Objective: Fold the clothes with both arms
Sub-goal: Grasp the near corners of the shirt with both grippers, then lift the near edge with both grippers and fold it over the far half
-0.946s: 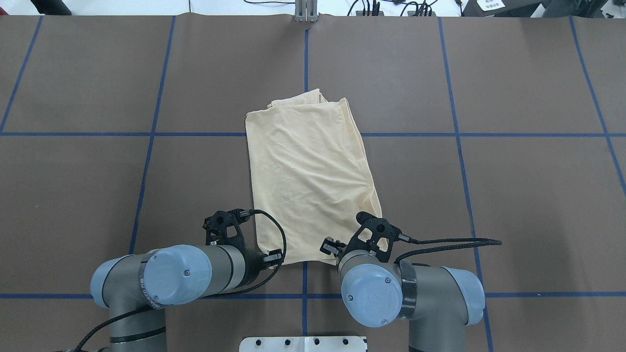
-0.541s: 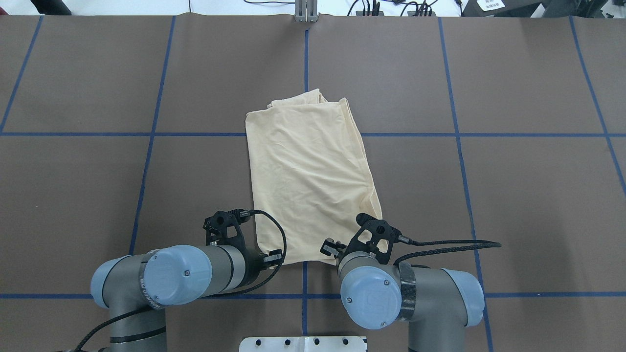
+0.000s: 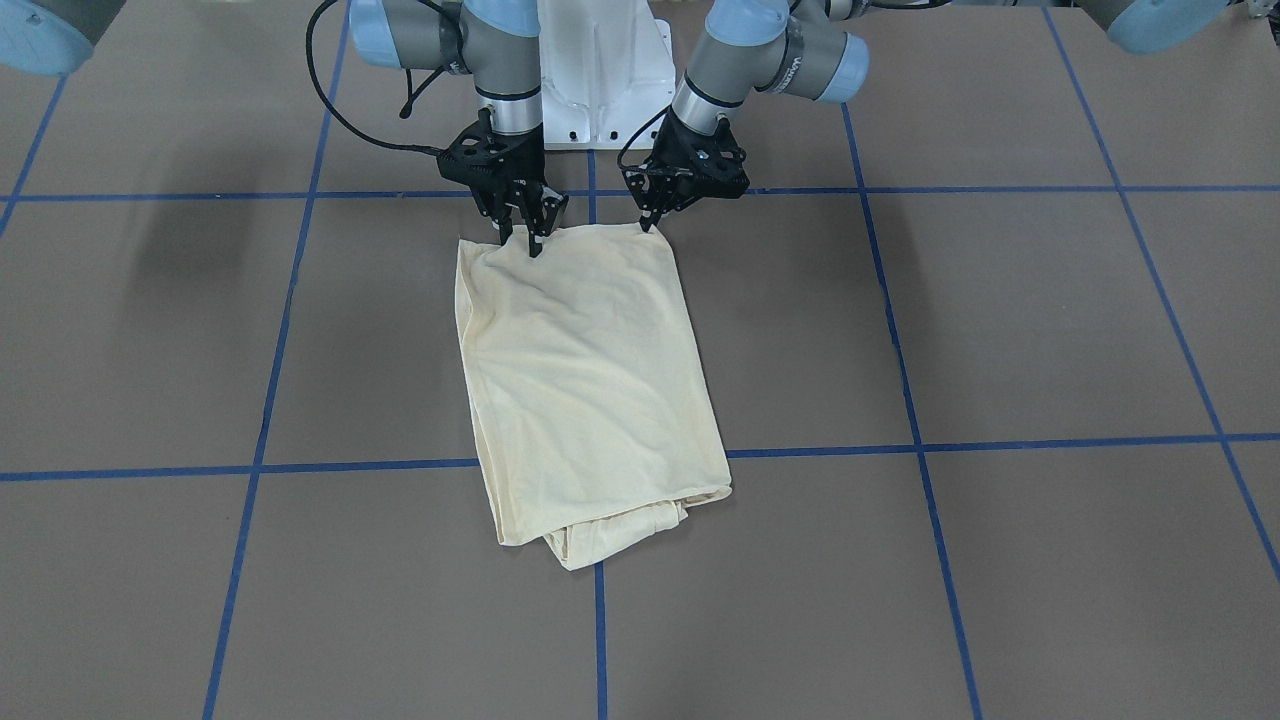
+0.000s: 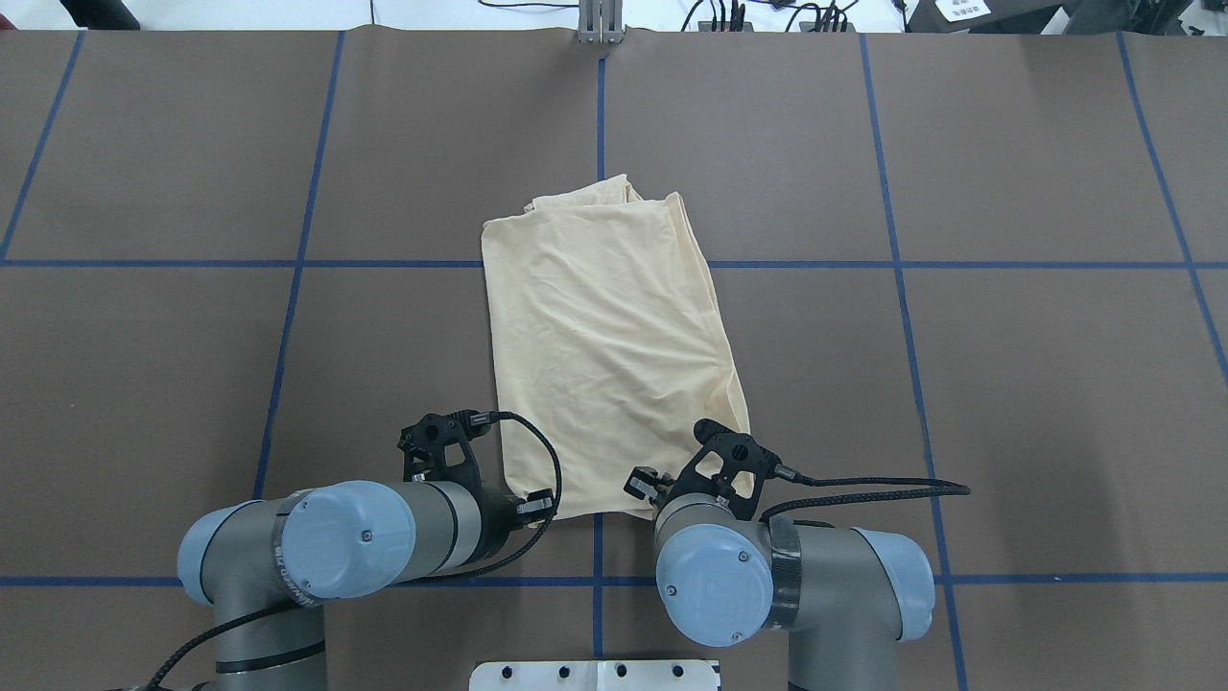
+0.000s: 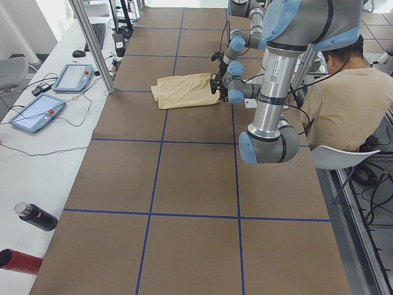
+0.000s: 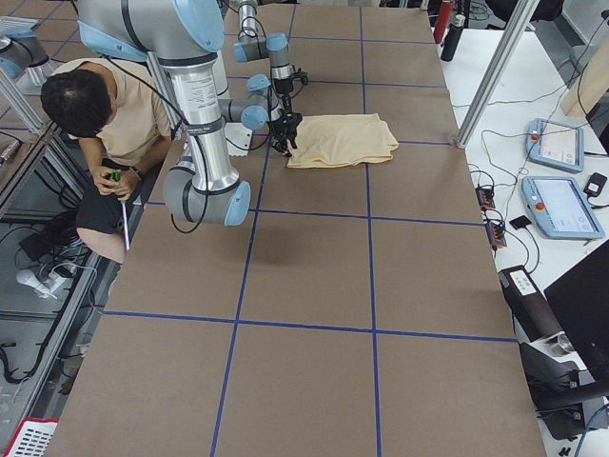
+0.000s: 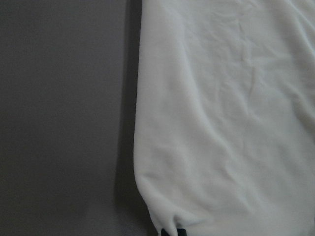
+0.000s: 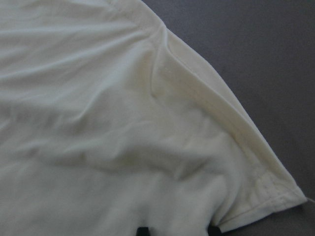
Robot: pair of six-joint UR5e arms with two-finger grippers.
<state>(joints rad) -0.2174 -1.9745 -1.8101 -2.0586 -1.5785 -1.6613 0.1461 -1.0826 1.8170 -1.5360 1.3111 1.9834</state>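
The cream-yellow T-shirt (image 3: 590, 370) lies folded into a long rectangle on the brown table, its print and neck label hidden; it also shows in the overhead view (image 4: 604, 355). Both grippers stand at its edge nearest the robot. My left gripper (image 3: 648, 222) pinches one near corner; the left wrist view shows cloth (image 7: 221, 123) gathered at a dark fingertip. My right gripper (image 3: 527, 238) is closing on the other near corner, where the fabric bunches; the right wrist view shows the hem (image 8: 236, 132) with creases running to the fingertips. Overhead, the wrists hide both sets of fingers.
The white pedestal base (image 3: 600, 90) stands just behind the grippers. A seated operator (image 5: 344, 98) is beside the robot. Teach pendants (image 5: 70, 77) and bottles (image 5: 34, 216) lie on the white side table. An aluminium post (image 6: 495, 67) stands at the table's far edge.
My right arm has shifted slightly left, its wrist drawing in a little over the shirt's near corner. The left arm and the rest of the shirt have not moved.
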